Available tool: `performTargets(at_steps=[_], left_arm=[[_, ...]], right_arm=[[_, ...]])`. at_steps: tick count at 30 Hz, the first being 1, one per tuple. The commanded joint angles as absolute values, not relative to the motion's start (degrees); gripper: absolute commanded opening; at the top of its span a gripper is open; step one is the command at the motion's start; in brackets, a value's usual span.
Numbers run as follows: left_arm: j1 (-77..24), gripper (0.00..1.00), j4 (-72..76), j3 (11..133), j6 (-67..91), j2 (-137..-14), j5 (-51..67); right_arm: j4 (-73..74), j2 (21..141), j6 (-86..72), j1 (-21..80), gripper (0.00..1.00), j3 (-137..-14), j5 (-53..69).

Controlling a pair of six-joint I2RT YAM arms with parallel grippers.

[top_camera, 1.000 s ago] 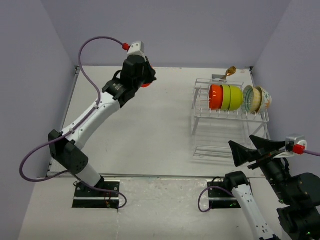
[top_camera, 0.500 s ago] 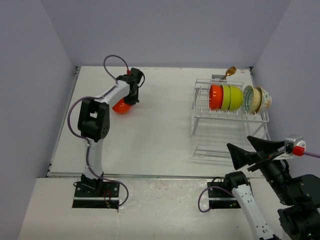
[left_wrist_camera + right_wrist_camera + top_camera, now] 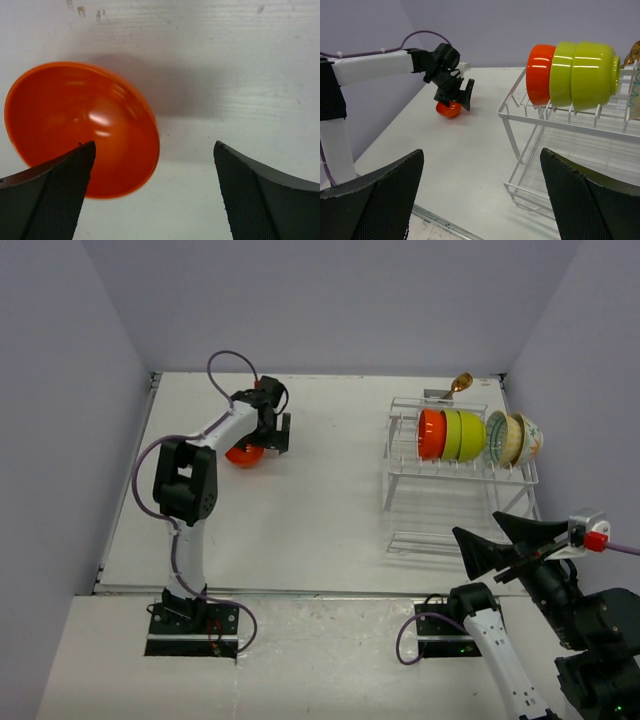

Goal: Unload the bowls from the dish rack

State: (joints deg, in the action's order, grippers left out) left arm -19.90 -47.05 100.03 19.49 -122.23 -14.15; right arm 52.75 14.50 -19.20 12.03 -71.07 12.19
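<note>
Dish rack (image 3: 455, 478): it stands at the right of the table (image 3: 320, 520) and is not yet unloaded. Its upper tier holds a row of bowls on edge: an orange bowl (image 3: 431, 433), lime bowls (image 3: 460, 434) and patterned bowls (image 3: 515, 438). A lone bowl (image 3: 82, 125), also orange, lies on the table at far left, well apart from the rack, with its open side toward the left wrist camera.

Step in hand, as judged: set-down of the lone bowl, with withdrawal to come. The left gripper (image 3: 154, 146) should rise straight up until both fingers clear the rim, and only then swing toward the rack. A sideways move could catch the rim and tip or slide the bowl.

The left gripper has its jaws spread wide and grasps nothing. One finger (image 3: 50, 200) overlaps the bowl's edge in the wrist view; contact cannot be confirmed. The right gripper (image 3: 482, 150) is likewise spread wide and empty, and hovers at the near right, short of the rack.
</note>
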Motion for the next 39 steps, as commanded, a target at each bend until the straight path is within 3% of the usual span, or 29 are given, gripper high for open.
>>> performTargets(at_steps=[1, 5, 7, 10, 15, 21, 28, 39], left_arm=[[-20.6, 1.0, -44.0, 98.3, 20.8, -108.8, -9.1], [-22.5, 1.0, -29.8, 89.9, 27.2, -92.6, 1.8], [-23.5, 1.0, -10.8, 78.0, 36.0, -82.2, 15.5], [-26.9, 1.0, 6.2, 70.0, 48.1, -78.2, 23.0], [-39.5, 0.99, 10.7, 80.0, 51.4, -88.1, 26.7], [-45.8, 0.89, 21.1, 89.2, 58.7, -100.2, 33.1], [-47.3, 0.72, 21.4, 93.3, 60.8, -105.8, 31.0], [-47.3, 0.53, 21.1, 96.9, 61.5, -110.7, 31.4]], right_arm=[[51.2, 15.6, -18.4, 12.1, 0.99, -71.0, 13.6], [50.7, 15.5, -18.8, 12.1, 0.99, -70.6, 13.6], [50.0, 14.9, -19.4, 12.1, 0.99, -70.2, 12.8], [48.8, 14.0, -21.6, 12.1, 0.99, -69.9, 11.2], [49.2, 14.1, -23.6, 12.1, 0.99, -70.5, 9.2], [52.6, 14.7, -22.9, 12.1, 0.99, -72.8, 2.7], [54.7, 14.3, -20.7, 12.1, 0.99, -76.0, 2.8], [54.4, 14.4, -20.4, 12.1, 0.99, -75.9, 6.5]])
